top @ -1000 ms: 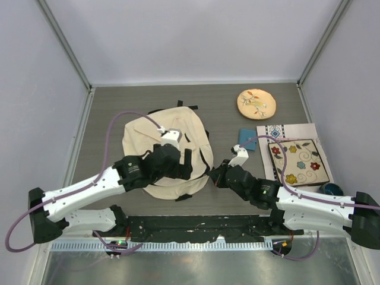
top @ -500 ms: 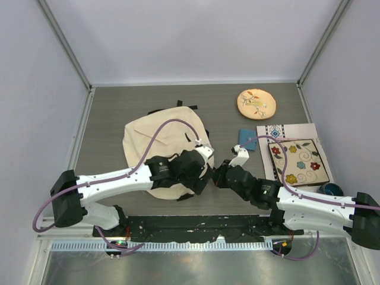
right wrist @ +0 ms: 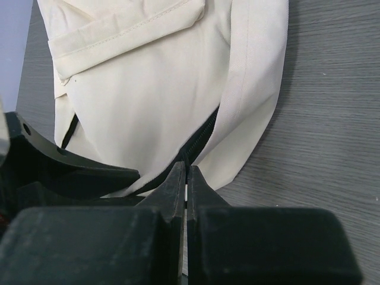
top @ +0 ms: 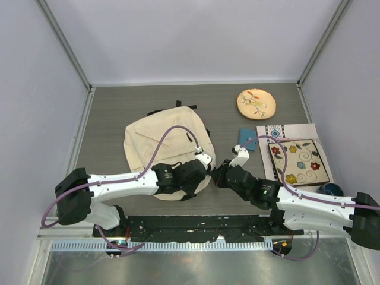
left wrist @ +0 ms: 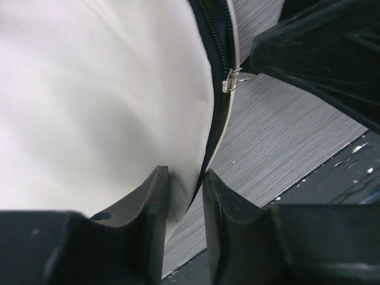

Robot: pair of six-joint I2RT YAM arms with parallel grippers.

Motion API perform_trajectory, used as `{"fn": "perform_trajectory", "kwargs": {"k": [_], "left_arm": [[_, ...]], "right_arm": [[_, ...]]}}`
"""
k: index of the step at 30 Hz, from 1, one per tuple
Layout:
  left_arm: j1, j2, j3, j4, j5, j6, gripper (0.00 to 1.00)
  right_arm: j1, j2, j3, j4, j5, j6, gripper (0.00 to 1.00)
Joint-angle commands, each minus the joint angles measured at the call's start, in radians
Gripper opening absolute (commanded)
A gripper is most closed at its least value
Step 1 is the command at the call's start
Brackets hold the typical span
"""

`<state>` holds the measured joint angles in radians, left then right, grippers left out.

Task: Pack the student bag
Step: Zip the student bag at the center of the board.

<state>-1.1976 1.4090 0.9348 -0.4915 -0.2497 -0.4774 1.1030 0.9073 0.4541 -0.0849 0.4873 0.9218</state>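
Student bag is lying flat on the tabletop, left of centre, with its zipper running along the near-right edge. Left tool is straddling that edge, cream fabric sitting between its half-closed fingers; cannot tell whether it is pinching. Right tool is clenching fully, fingertips meeting the zipper pull; a grasp on the pull is not showing clearly. Both tools are sitting just beside each other.

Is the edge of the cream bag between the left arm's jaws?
Yes, the zippered edge of the student bag runs down between the jaws of the left gripper.
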Motion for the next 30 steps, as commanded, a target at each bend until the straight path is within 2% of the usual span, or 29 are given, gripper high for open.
{"fn": "perform_trajectory", "kwargs": {"k": [1,3,4,5,9,15,24,26,27,29,30], "left_arm": [[-0.017,-0.011,-0.042,0.077,0.000,-0.070,0.26],[-0.016,-0.021,-0.069,0.088,0.021,-0.093,0.19],[-0.017,-0.034,-0.082,0.103,0.036,-0.104,0.10],[-0.020,-0.045,-0.096,0.116,0.062,-0.113,0.07],[-0.034,-0.094,-0.206,0.162,0.082,-0.187,0.00],[-0.059,-0.156,-0.312,0.179,0.058,-0.256,0.00],[-0.077,-0.192,-0.415,0.200,0.020,-0.340,0.00],[-0.077,-0.223,-0.427,0.202,-0.014,-0.368,0.07],[-0.077,-0.234,-0.424,0.196,-0.026,-0.372,0.19],[-0.076,-0.275,-0.407,0.186,-0.058,-0.379,0.36],[-0.076,-0.291,-0.387,0.191,-0.068,-0.380,0.53]], "right_arm": [[-0.003,-0.018,0.017,0.034,0.056,-0.001,0.01],[-0.005,-0.018,0.018,0.034,0.059,-0.001,0.01],[-0.005,-0.018,0.018,0.034,0.059,-0.003,0.01],[-0.006,-0.016,0.020,0.034,0.062,-0.001,0.01],[-0.023,0.007,0.032,0.033,0.070,-0.003,0.01],[-0.080,0.074,0.073,0.034,0.062,-0.043,0.01],[-0.239,0.102,0.101,0.068,-0.061,-0.130,0.01],[-0.239,0.099,0.103,0.076,-0.090,-0.153,0.01],[-0.239,0.097,0.098,0.079,-0.101,-0.159,0.01],[-0.238,0.091,0.078,0.114,-0.147,-0.164,0.01],[-0.239,0.079,0.068,0.120,-0.159,-0.163,0.01]]}}
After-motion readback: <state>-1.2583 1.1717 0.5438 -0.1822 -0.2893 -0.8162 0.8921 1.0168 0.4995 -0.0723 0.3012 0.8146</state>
